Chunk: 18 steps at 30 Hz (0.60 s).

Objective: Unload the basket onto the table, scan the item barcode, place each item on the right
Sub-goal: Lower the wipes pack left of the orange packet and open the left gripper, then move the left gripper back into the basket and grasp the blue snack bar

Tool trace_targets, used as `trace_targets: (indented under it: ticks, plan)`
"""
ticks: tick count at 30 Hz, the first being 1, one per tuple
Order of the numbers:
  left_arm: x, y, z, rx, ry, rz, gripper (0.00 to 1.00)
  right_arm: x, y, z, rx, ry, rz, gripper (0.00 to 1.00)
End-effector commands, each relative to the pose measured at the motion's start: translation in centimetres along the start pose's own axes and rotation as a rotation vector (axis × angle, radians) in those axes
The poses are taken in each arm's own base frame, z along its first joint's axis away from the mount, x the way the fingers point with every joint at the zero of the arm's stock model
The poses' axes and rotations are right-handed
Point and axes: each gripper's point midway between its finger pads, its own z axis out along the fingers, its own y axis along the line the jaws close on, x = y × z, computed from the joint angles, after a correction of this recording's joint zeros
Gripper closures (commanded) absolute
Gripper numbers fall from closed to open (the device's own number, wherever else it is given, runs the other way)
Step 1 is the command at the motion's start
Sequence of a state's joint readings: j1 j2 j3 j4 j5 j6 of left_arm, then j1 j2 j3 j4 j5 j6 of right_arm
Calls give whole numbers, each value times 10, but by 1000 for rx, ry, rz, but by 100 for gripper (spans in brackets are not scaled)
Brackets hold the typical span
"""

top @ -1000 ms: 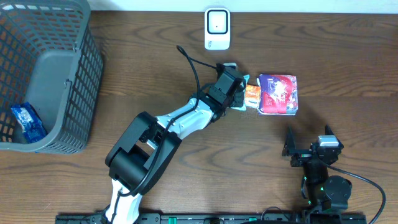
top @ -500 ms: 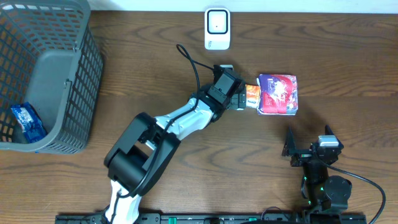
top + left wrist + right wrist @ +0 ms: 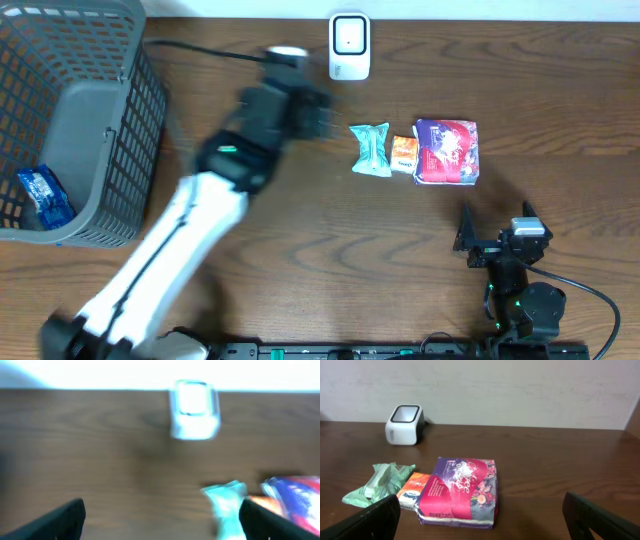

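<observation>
My left pincer (image 3: 318, 113) released, empty; green packet (image 3: 370, 149) lies right of it, long axis up-down the overhead frame; barcode scanner (image 3: 349, 45) upper centre; left arm nearer

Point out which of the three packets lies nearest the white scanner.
The crinkled green packet at the row's left end in the overhead view; the orange packet and purple floral pack lie farther from the scanner.
</observation>
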<state>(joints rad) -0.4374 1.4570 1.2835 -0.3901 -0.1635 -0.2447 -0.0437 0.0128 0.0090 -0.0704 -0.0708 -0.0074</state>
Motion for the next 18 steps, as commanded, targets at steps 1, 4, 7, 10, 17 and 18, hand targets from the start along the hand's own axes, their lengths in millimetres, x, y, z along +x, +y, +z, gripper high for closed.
trace_targets:
  ticks: [1, 4, 7, 10, 17, 18]
  plan:
    - [-31, 83, -27, -172, -73, -57, 2, 1, -1, 0, 3, 0, 14, 1]
    - [-49, 155, -59, -294, -134, -148, 2, 1, -1, 0, 3, 0, 14, 1]
    - [-62, 198, -89, -350, -169, -169, 2, 1, -1, 0, 3, 0, 14, 1]
    - [-74, 232, -116, -413, -207, -218, 2, 1, -1, 0, 3, 0, 14, 1]
    - [-65, 325, -149, -696, -233, -332, 2, 1, -1, 0, 3, 0, 14, 1]
    - [-57, 338, -149, -733, -209, -349, 2, 1, -1, 0, 3, 0, 14, 1]
